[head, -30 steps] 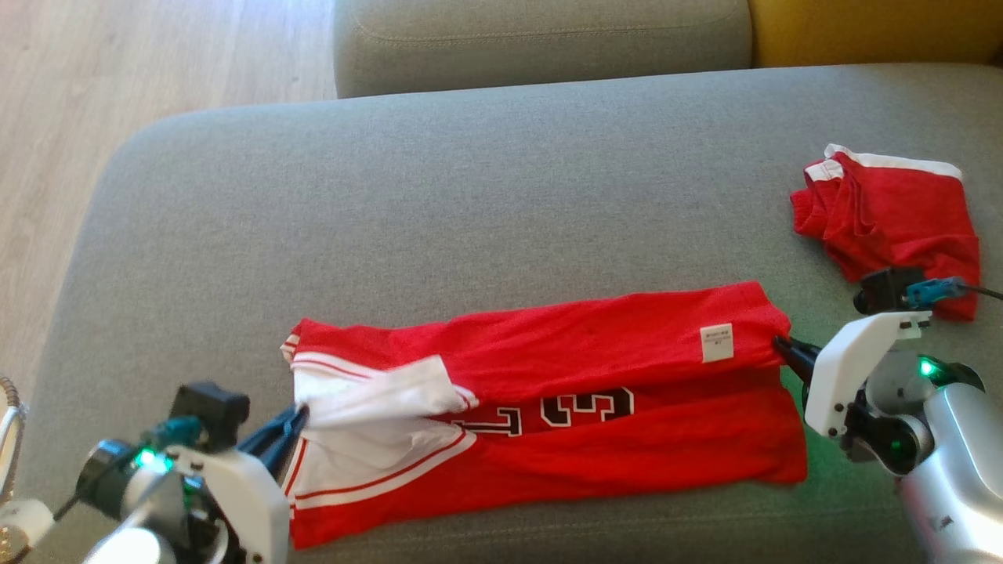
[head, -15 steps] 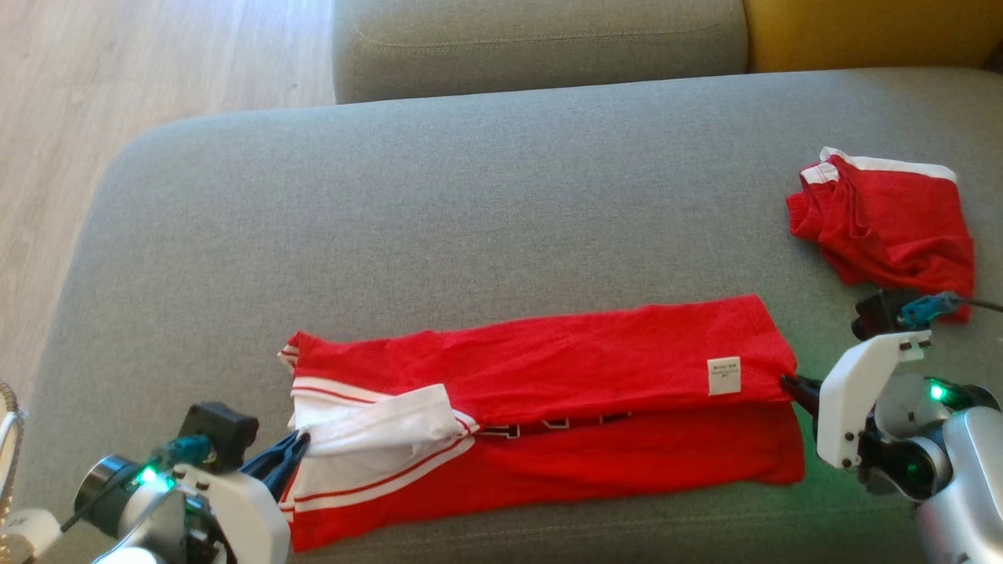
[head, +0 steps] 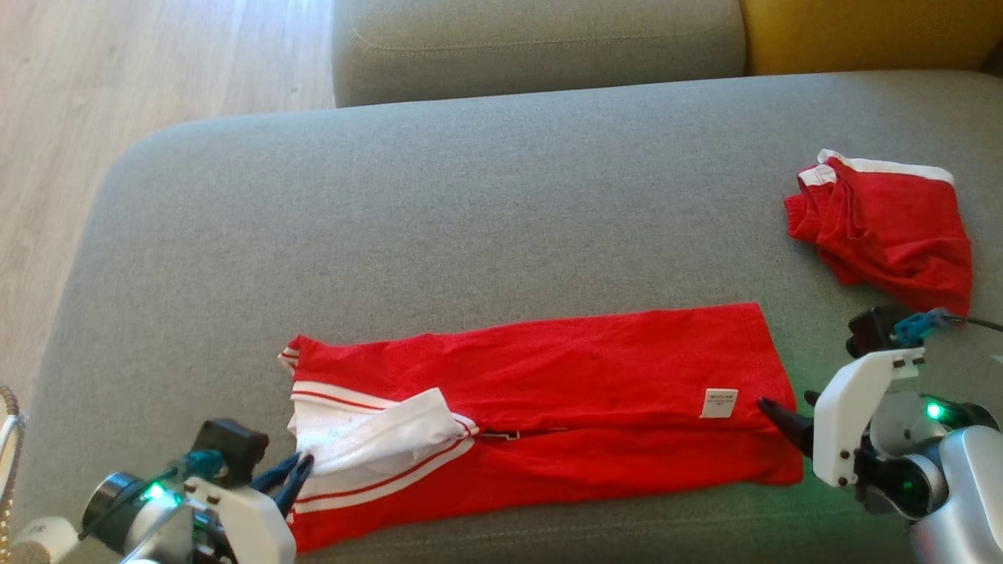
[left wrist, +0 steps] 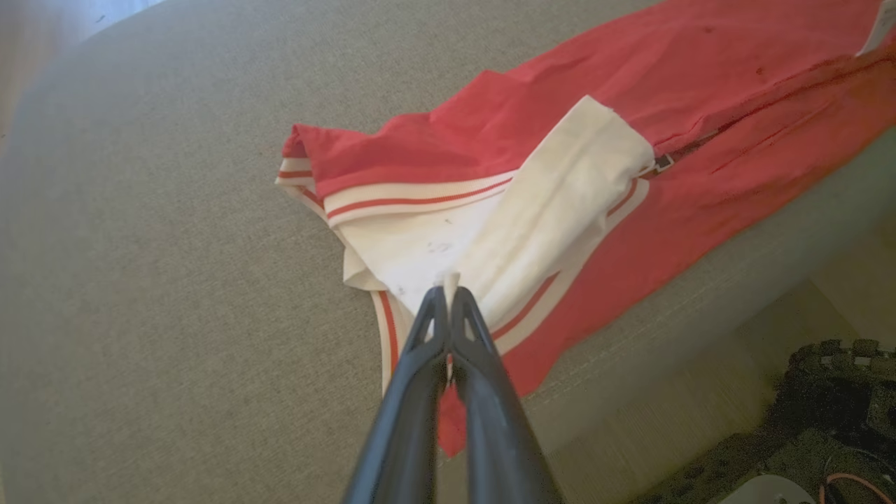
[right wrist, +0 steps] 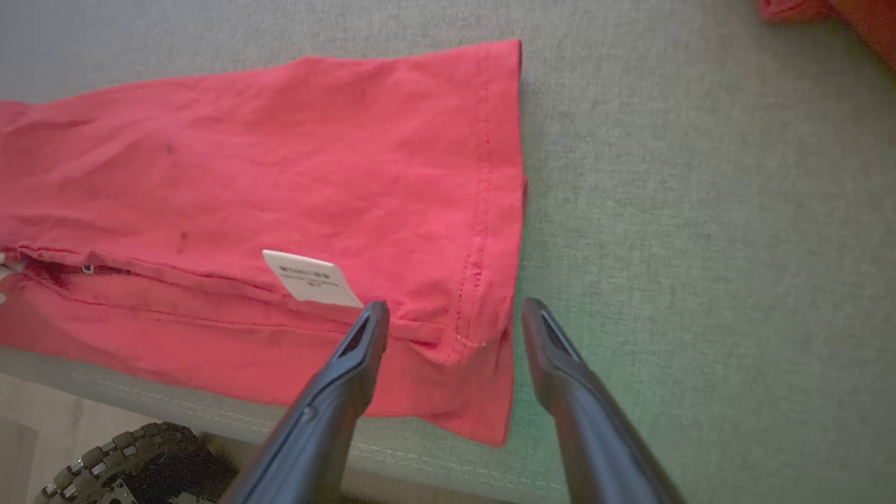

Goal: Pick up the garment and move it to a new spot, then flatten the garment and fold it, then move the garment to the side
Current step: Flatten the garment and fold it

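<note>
The garment (head: pixel 548 376) is a red jersey with white, red-striped trim, lying folded lengthwise along the sofa seat's front edge. A white tag (head: pixel 719 403) shows near its right hem. My left gripper (head: pixel 302 470) is at the garment's left end, shut on the white trim; in the left wrist view the left gripper (left wrist: pixel 448 294) pinches white and red fabric of the garment (left wrist: pixel 560 175) between its fingers. My right gripper (head: pixel 783 403) stands open at the right hem. In the right wrist view the right gripper (right wrist: pixel 455 308) straddles the folded corner of the garment (right wrist: pixel 280 175) without clamping it.
A second red piece of clothing (head: pixel 885 227) with a white band lies crumpled at the right. The grey seat cushion (head: pixel 470 219) stretches behind the garment. A grey back cushion (head: pixel 533 39) and a yellow cushion (head: pixel 862 31) sit at the top. Wooden floor (head: pixel 117 70) lies to the left.
The garment's upper layer has come down toward the front edge, covering the printed number. My right gripper has opened and let go of the hem. My left gripper has stayed shut and moved lower.
</note>
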`<state>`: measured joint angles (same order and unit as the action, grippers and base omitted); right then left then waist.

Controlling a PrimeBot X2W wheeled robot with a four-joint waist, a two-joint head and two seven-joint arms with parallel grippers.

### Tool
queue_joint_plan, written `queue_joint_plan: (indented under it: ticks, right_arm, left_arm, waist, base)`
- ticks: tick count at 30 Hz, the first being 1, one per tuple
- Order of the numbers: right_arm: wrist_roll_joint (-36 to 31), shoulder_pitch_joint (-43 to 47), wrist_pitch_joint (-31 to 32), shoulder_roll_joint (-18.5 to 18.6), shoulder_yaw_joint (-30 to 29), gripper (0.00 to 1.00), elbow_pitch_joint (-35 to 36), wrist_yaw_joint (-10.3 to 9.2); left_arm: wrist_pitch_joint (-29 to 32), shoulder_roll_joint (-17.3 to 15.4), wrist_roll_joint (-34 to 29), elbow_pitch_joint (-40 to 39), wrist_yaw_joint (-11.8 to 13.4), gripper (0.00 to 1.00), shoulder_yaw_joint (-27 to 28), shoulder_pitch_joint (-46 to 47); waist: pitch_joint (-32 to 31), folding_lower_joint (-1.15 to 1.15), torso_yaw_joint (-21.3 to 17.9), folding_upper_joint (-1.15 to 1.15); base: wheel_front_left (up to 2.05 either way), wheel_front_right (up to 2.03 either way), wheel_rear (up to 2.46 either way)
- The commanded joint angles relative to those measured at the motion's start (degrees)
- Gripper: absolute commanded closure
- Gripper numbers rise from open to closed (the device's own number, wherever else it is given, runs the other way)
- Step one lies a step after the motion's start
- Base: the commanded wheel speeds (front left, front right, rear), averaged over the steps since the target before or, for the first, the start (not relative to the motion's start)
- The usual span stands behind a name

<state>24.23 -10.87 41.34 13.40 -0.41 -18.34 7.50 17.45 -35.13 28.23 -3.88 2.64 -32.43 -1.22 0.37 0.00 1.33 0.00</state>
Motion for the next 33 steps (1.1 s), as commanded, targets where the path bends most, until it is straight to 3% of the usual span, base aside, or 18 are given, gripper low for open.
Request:
queue_joint_plan:
  ticks: [1, 4, 8, 17, 24, 33]
  right_arm:
    - [-0.26, -1.34, -0.59, 0.28, 0.14, 0.0, 2.87, -0.01]
    - [-0.42, -1.59, -2.15, -0.82, -1.99, 0.0, 3.56, -0.01]
    - [-1.31, -2.18, -7.34, -1.97, -3.99, 0.0, 4.69, -0.01]
    - [0.71, -1.02, -24.5, -2.75, -0.65, 0.0, 9.41, -0.01]
    - [-1.56, 2.12, -37.63, -3.44, 2.01, 0.0, 11.75, -0.01]
    - [-8.19, 7.09, -45.66, -7.32, -0.02, 0.0, 9.35, -0.01]
  left_arm:
    - [-0.79, -1.48, -0.34, -1.68, 0.84, 0.0, 3.18, 2.98]
    - [-2.53, -1.0, -0.6, -2.16, 2.41, 0.0, 4.5, 3.4]
    - [-7.01, 1.05, -0.69, -3.08, 6.31, 0.0, 7.85, 4.17]
    - [-21.38, 9.57, 2.34, -3.15, 13.47, 0.0, 15.56, 3.74]
    - [-30.56, 15.46, 4.15, -1.01, 14.99, 0.0, 18.56, 0.66]
    - [-32.41, 21.56, -0.03, 2.29, 13.7, 0.0, 20.85, -3.19]
  waist:
    - [-0.2, 0.0, 0.03, 0.0]
    - [-0.85, 0.0, -0.04, 0.0]
    - [-1.57, 0.0, -0.04, 0.0]
    - [-3.04, 0.0, -0.49, 0.0]
    - [-3.66, 0.0, -1.13, 0.0]
    - [-3.89, 0.0, -1.61, 0.0]
  base:
    - [0.0, 0.0, 0.0]
    - [0.0, 0.0, 0.0]
    - [0.0, 0.0, 0.0]
    - [0.0, 0.0, 0.0]
    - [0.0, 0.0, 0.0]
    - [0.0, 0.0, 0.0]
